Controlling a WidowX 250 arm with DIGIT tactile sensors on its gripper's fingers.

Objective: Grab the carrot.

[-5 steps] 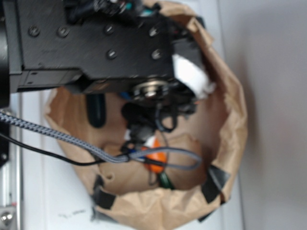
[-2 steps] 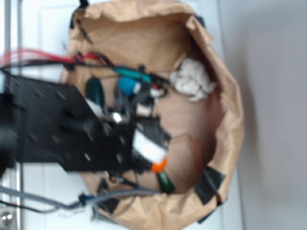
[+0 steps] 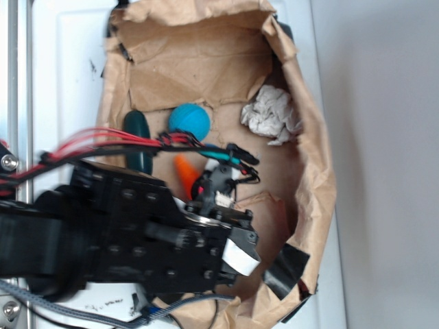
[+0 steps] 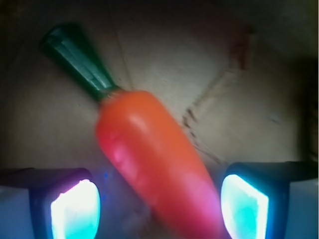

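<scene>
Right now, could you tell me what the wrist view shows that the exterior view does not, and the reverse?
Only the wrist view shows the carrot's green stem and both glowing finger pads flanking it, jaws apart.

Only the exterior view shows the blue ball, dark green toy, crumpled white paper and red wires.

Both show the carrot, though outside only its orange tip peeks out.

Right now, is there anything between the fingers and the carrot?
Nothing visible. In the wrist view the carrot lies between the two fingers, with only brown paper beneath it.
</scene>
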